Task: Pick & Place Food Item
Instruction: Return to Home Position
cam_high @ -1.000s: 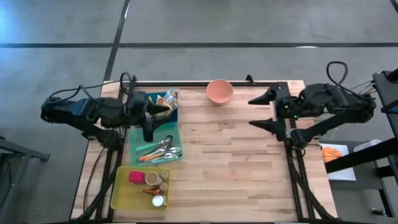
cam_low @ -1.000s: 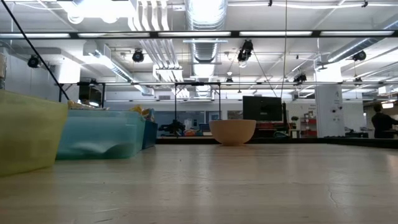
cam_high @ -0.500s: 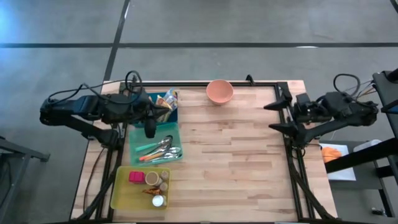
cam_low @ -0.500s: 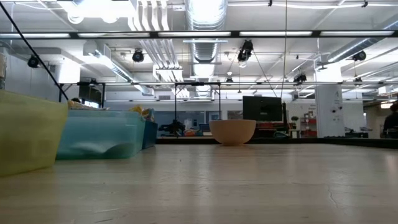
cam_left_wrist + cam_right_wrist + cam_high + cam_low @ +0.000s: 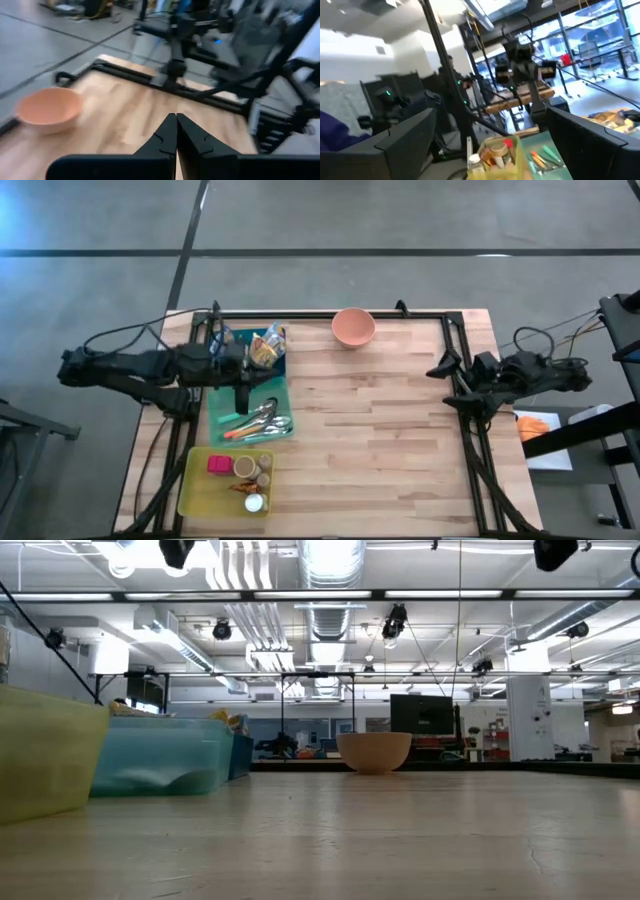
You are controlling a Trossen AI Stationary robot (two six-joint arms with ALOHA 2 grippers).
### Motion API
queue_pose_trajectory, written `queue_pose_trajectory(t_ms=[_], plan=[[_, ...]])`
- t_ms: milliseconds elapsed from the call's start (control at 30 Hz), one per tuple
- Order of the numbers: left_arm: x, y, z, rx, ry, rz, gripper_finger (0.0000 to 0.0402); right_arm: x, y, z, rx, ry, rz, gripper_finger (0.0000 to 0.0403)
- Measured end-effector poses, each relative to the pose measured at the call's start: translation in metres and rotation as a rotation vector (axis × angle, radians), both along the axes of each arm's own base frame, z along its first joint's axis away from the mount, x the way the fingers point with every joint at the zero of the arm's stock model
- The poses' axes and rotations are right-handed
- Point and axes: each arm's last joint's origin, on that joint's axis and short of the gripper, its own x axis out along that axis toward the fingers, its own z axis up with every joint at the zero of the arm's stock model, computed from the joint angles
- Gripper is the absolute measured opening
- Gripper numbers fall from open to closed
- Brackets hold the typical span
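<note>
The red can (image 5: 218, 465) lies in the yellow bin (image 5: 203, 496), next to a few small jars (image 5: 248, 470) and a white-capped bottle (image 5: 254, 502). The yellow bin is well apart from the left gripper (image 5: 175, 120), past the teal bin (image 5: 281, 394) and toward the front edge of the table (image 5: 380, 440). The teal bin lies just below and beside this gripper and holds a green spoon (image 5: 243, 417), an orange spoon (image 5: 240, 434) and some metal ones (image 5: 274, 420). On the gripper's other side, toward the back edge, is a dark blue bin (image 5: 279, 366) with snack bags (image 5: 266, 345) in it. A peach bowl (image 5: 353, 327) stands ahead of the gripper and off to one side, near the back rail. The left gripper's fingers are pressed together with nothing between them

The right gripper (image 5: 447, 383) is at the right edge of the table and faces across the wood toward the bins, well apart from all of them. Its fingers are spread wide and it holds nothing
</note>
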Motion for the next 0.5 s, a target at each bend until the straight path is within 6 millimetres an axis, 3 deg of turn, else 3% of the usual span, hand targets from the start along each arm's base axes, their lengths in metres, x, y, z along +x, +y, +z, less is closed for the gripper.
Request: queue_pose_trajectory(t_ms=[167,267,500], plan=[[-0.006,0.002,-0.045,-0.051,-0.140,-0.069,0.0006,-0.002,0.000,-0.026,0.004,-0.054,0.028,0.0372],[-0.015,0.002,-0.069,-0.085,-0.126,-0.076,0.0006,-0.001,0.000,-0.038,-0.019,-0.051,0.017,0.0372],[-0.048,0.005,-0.102,-0.146,-0.135,-0.051,0.0006,0.004,0.002,-0.058,-0.039,-0.011,0.016,0.0372]])
